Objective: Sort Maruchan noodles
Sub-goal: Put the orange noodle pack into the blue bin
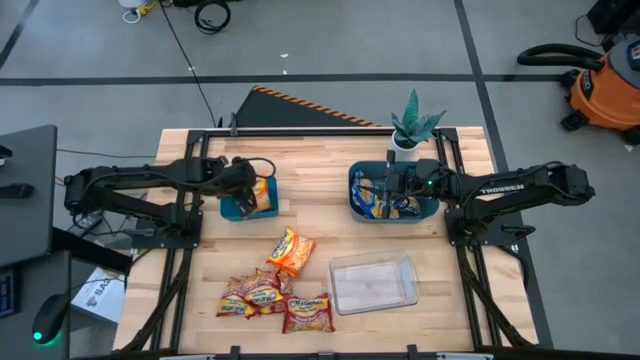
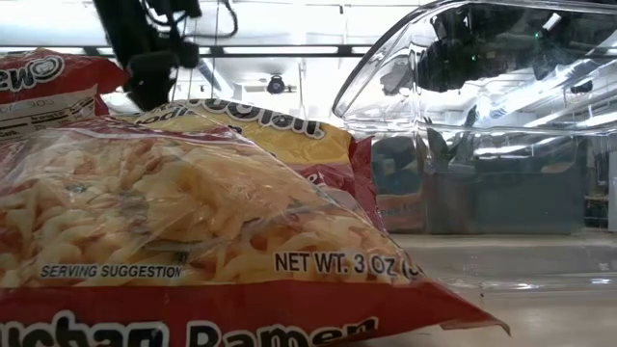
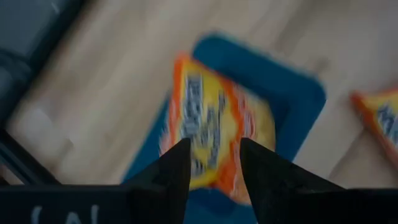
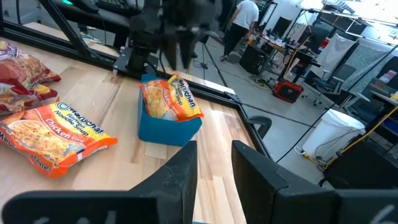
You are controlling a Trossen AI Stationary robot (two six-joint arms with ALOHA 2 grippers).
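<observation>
Wooden table (image 1: 320,215) — orange packet (image 1: 263,195) overhangs left bin (image 1: 236,208) rim.

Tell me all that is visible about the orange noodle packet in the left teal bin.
The orange noodle packet is a glossy plastic pack, orange at the edges with a yellow middle and blue lettering. It stands tilted in the left teal bin, leaning on the bin's wall, its upper part above the rim. The left gripper hovers just above it, fingers open and apart from it. It seems intact.

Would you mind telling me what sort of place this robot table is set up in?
Probably a robotics lab or workshop: a grey floor with taped lines, an orange shop vacuum, and cluttered workbenches behind the table.
</observation>
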